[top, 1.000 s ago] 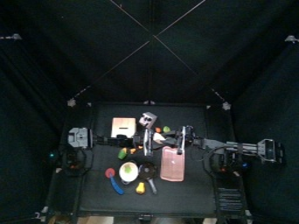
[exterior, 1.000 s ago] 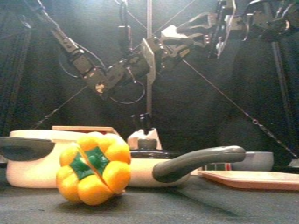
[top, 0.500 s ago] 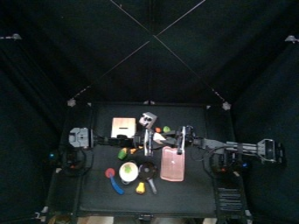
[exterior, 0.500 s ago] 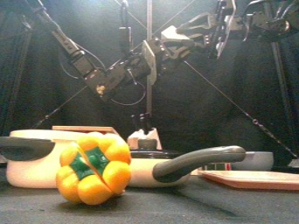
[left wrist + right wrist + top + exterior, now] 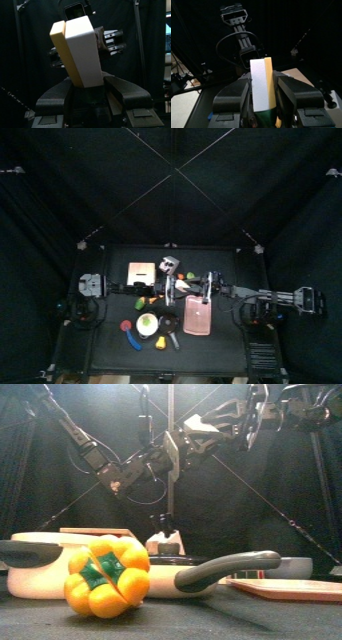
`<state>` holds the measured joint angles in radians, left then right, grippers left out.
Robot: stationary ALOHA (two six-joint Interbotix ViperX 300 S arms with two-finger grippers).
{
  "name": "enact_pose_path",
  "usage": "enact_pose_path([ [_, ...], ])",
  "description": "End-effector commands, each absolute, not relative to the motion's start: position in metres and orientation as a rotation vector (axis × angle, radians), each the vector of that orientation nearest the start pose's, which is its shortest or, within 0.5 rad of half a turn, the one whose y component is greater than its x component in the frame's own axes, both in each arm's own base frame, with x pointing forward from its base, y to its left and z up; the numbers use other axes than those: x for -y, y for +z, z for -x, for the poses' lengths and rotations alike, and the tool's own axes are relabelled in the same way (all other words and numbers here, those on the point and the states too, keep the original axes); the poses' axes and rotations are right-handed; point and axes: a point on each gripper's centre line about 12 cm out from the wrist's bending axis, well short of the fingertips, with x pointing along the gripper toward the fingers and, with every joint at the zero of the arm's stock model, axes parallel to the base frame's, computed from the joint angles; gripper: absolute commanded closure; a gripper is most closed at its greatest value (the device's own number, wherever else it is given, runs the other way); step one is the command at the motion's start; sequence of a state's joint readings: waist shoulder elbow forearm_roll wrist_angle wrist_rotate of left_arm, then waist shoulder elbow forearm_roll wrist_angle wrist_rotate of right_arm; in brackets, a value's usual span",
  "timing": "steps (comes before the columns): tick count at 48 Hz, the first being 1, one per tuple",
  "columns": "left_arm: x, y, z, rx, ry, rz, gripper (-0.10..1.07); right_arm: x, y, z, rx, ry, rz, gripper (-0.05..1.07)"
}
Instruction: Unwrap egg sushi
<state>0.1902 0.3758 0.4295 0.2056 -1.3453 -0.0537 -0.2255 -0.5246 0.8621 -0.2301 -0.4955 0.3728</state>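
Barely changed from the earlier frames: both arms raised over the desk (image 5: 114, 353) in much the same pose, egg sushi held between them; judged as unwrapping in mid-step, with no visible progress.

Top view: arms meeting near the desk's middle, above a pink tray (image 5: 198, 314); sushi too small to make out.

Front view: egg sushi (image 5: 198, 424) seen as a pale patch high in the air, well above the yellow bell pepper (image 5: 107, 576) and frying pan (image 5: 221, 569); grip points lost among dark arm parts.

Left wrist view: left gripper (image 5: 87, 80) with fingers (image 5: 127, 92) pinching the block's near end, white rice beside a yellow egg layer; far end in front of the other arm.

Right wrist view: right gripper (image 5: 263, 82) with fingers (image 5: 298, 90) clamped on the same white-and-yellow block; lower end between them. Dark green wrapping visible around the block's lower end, so not yet removed.
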Motion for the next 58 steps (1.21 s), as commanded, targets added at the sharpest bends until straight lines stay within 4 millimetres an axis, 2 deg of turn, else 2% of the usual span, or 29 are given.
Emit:
enact_pose_path([
  [1, -0.067, 0.228, -0.469, 0.517, -0.010, -0.094, 0.35, 0.054, 0.361, -0.295, 0.244, -0.090, -0.133, 0.42],
  [26, -0.066, 0.225, -0.465, 0.506, -0.005, -0.092, 0.35, 0.054, 0.359, -0.293, 0.242, -0.091, -0.139, 0.42],
  [50, -0.069, 0.210, -0.458, 0.414, 0.014, -0.079, 0.35, 0.060, 0.321, -0.291, 0.062, -0.165, -0.245, 0.42],
  [58, -0.070, 0.207, -0.459, 0.369, 0.019, -0.081, 0.35, 0.055, 0.305, -0.296, -0.027, -0.195, -0.396, 0.40],
])
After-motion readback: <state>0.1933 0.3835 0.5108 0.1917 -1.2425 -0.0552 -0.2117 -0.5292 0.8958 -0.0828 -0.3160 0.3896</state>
